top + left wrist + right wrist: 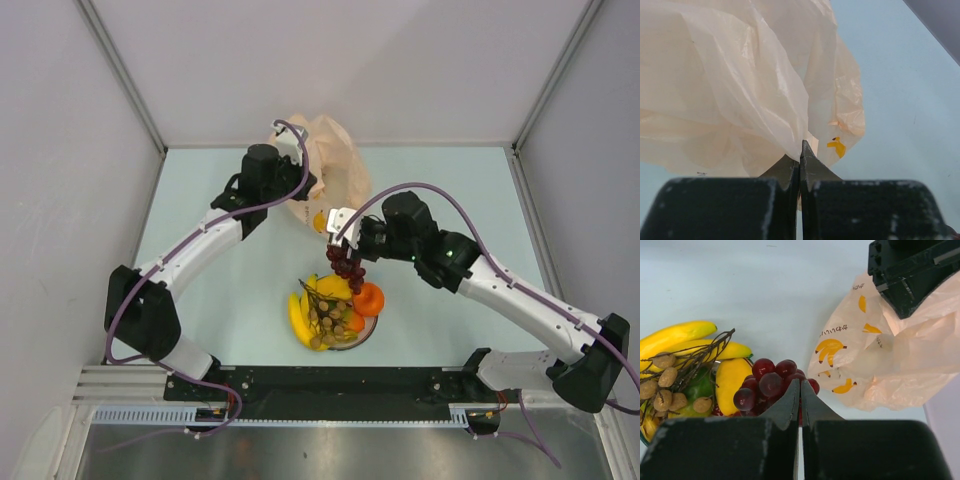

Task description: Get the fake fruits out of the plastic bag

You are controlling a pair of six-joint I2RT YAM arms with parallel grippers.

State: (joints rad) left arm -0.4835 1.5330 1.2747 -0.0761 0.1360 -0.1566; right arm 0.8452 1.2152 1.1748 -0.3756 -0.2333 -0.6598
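Pale-orange plastic bag lay crumpled at the back of the counter. The left claw was closed tight on a fold of it. Nearer the front, a plate already held bananas, a brownish longan bunch and an orange. The right claw was clamped on a dark red grape bunch, out of the bag, close by the piled fruit and not yet set down. Whether any fruit remained in the bag could not be told. The task looked nearly done.

Robot lab cell, bare white walls, pale table, metal framing
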